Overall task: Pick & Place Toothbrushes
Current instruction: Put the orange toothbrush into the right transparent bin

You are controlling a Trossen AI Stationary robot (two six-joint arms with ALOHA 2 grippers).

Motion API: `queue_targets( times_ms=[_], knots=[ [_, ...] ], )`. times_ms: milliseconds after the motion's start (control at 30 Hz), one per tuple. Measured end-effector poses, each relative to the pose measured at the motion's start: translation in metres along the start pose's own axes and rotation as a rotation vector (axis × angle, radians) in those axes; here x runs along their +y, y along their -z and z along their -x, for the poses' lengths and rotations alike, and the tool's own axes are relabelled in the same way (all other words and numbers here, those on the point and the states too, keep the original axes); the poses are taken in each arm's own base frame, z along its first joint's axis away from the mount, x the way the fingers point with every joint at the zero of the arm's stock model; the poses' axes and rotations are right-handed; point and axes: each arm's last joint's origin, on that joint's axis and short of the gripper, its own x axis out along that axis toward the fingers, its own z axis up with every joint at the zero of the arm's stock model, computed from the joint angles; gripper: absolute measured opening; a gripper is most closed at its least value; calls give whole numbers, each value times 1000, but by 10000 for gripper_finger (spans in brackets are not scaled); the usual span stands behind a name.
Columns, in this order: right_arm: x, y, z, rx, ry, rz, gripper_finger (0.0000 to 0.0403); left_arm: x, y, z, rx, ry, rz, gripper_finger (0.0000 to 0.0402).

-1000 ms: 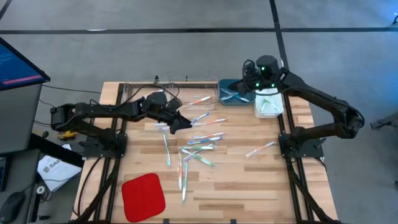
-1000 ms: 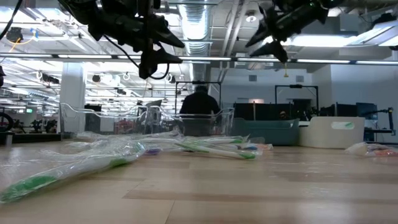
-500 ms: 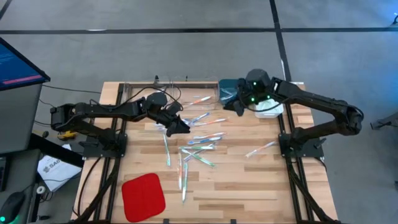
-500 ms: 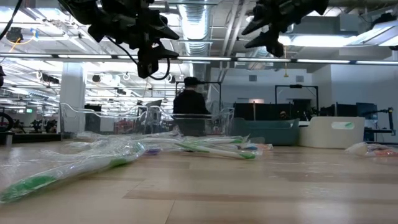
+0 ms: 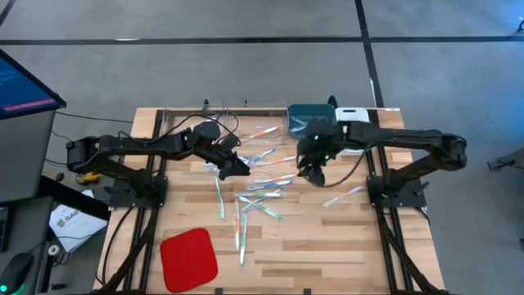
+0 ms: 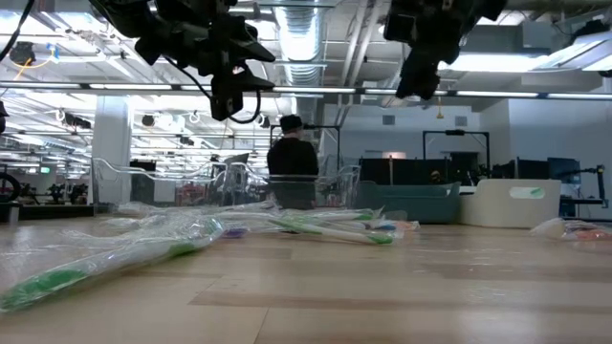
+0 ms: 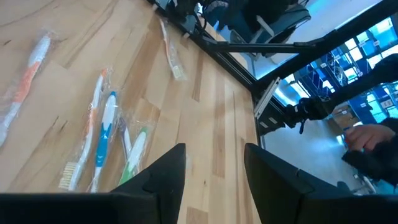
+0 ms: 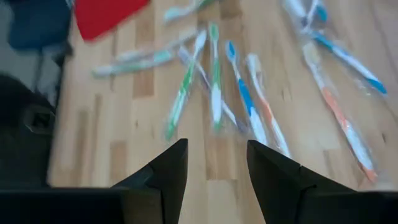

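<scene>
With both empty, parted grippers hovering over the wooden counter [image 5: 327,238], the right gripper [image 5: 313,174] is between picks above the scattered wrapped translucent toothbrushes [image 5: 264,190], so it must next descend on one; the left gripper [image 5: 239,166] waits nearby.

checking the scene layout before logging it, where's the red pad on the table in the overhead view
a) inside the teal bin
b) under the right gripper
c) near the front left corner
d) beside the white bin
c: the red pad lies alone near the table's front left corner, well apart from both bins.
</scene>
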Motion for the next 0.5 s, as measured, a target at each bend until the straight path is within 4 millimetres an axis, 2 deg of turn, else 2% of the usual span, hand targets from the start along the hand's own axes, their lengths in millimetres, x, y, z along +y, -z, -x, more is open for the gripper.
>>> queue_targets(
  times_ms=[200,400,500],
  knots=[
    [3,0,-40,104,124,116,159,1,-1,0,-28,-45,9,159],
    [-7,-2,-84,165,236,261,159,1,-1,0,-29,-46,12,159],
    [-14,-2,-105,174,246,279,159,1,-1,0,-28,-47,14,159]
  ],
)
